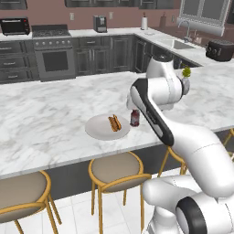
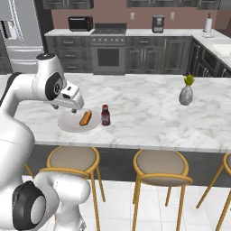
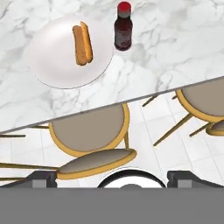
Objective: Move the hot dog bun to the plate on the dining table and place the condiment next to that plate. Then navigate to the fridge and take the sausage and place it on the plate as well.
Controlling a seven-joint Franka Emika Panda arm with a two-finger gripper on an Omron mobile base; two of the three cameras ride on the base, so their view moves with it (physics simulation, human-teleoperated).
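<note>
**Two of Three Items Set at the Plate; Sausage Left in the Fridge**

Two of the task's things were found already in place on the marble dining counter [image 1: 55, 123]. The hot dog bun [image 3: 82, 43] was laid on the white plate [image 3: 52, 70], its long axis running roughly away from the counter's near edge. The condiment bottle [image 3: 123, 31], dark with a red cap, was stood upright just beside the plate, apart from its rim as far as could be judged.

The gripper [image 3: 118, 177] was held above the stools [image 3: 89, 131] at the counter's near edge, with the jaws spread wide and nothing held between them. Plate and bottle were seen ahead of the fingertips, beyond the counter's edge.

The next step was judged to be the drive to the fridge [image 2: 20, 31], which was seen at the far left of the right base view, beyond the counter and well apart from the arm. That relation was taken as the one the coming move turned on: the sausage lay away to the robot's left, not in front of the claw.

The sausage itself could not be seen, the fridge doors being shut and cut off by the picture's edge. The fingertips were in plain view near the bottom of the hand view.
</note>
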